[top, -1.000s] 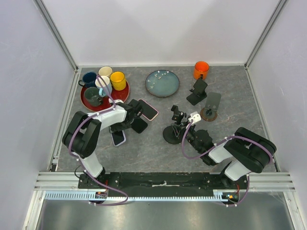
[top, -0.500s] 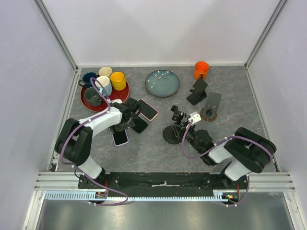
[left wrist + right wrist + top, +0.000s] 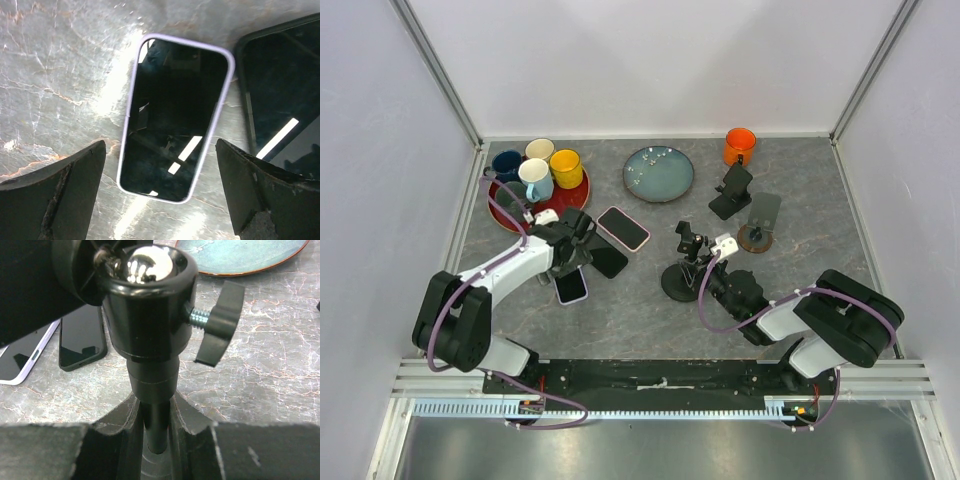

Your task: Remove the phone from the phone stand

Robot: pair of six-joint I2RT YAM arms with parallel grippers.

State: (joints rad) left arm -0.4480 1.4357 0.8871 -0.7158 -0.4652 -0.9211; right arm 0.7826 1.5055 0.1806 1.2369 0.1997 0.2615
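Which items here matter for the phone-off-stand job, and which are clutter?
Job: ball-head stand, clamped by right gripper; lavender phone, lying flat under open left gripper.

Clutter: black phone, pink phone, teal plate, orange mug, red tray, mugs, black stand, brown-based stand.

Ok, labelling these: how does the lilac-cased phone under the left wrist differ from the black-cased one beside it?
The lilac-cased phone has a pale case, the black-cased phone a dark one. The lilac one lies whole between the left gripper's open fingers; the black one sits outside them, cut by the frame edge. Both lie flat, screens up and dark.
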